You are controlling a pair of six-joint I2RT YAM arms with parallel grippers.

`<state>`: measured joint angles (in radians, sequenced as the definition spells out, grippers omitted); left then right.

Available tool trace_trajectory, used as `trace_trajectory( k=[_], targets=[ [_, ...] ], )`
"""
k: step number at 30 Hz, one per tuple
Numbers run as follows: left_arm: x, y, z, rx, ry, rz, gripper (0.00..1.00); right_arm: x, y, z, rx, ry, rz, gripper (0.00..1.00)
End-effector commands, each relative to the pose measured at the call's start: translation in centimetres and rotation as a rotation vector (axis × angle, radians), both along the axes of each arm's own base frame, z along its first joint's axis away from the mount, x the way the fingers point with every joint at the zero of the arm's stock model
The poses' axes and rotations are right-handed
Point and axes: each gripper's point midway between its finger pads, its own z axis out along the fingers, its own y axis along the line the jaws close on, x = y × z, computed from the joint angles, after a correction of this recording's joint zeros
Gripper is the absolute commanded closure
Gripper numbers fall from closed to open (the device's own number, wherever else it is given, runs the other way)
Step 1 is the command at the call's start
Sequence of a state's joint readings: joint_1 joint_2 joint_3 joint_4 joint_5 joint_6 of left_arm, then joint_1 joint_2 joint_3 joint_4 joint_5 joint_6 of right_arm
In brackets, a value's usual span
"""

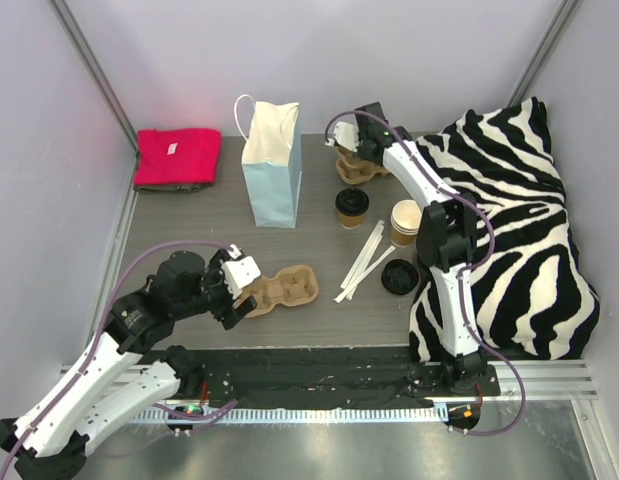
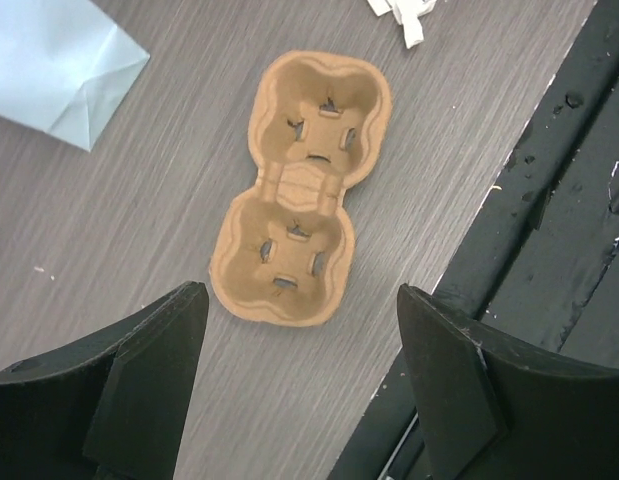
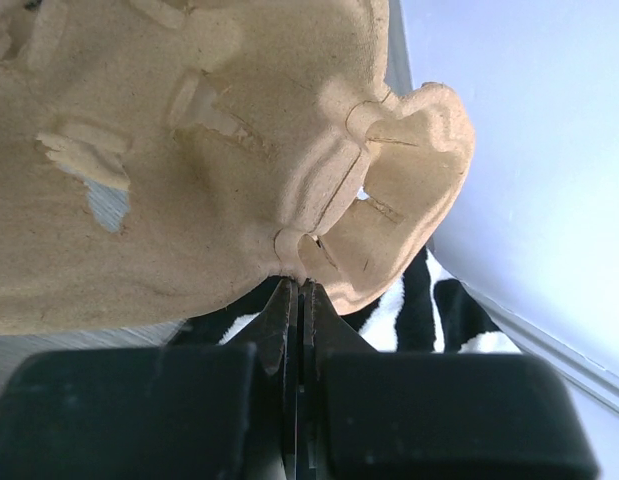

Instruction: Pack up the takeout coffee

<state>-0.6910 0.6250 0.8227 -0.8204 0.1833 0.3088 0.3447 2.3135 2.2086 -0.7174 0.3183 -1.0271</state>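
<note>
Arms reach to opposite ends of the table (image 1: 189, 215). On the near left, the left arm folds low, and the left gripper (image 2: 301, 295) points down with its jaws spread wide and empty, over the near end of a pulp carrier (image 2: 301, 185) lying flat. The right arm stretches far forward with its elbow raised; the right gripper (image 3: 297, 290) is clenched on the thin rim of a second carrier (image 3: 189, 150). The takeout coffee (image 1: 352, 207) stands upright and lidded between the blue bag (image 1: 272, 165) and an open cup (image 1: 406, 222), untouched.
</note>
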Motion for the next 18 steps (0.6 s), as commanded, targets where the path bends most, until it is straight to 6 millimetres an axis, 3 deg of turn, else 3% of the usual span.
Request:
trace_trajectory(
  k=[1,7,11,14,15,18],
  targets=[
    [0.9,0.2,1.3,-0.039,0.002,0.078,0.19,1.3,-0.8,1.3,-0.036,-0.062,-0.024,0.99],
    [2.4,0.4,0.7,-0.037,0.052,0.149,0.16,1.8,-1.0,-0.6,-0.022,-0.059,-0.063,0.99],
    [2.6,0.4,0.5,-0.066,0.157,0.163,0.14,2.0,-0.9,-1.0,-0.010,-0.066,-0.074,0.92],
    [3.6,1.2,0.2,-0.074,0.240,0.214,0.14,1.8,-0.9,-1.0,-0.010,-0.061,-0.075,0.81],
    [3.7,1.5,0.0,-0.088,0.284,0.225,0.13,1.8,-1.0,-0.8,-0.008,-0.064,-0.077,0.69],
    [4.2,1.8,-0.4,-0.105,0.400,0.207,0.12,1.4,-0.9,0.2,0.008,-0.075,-0.080,0.56]
  ],
)
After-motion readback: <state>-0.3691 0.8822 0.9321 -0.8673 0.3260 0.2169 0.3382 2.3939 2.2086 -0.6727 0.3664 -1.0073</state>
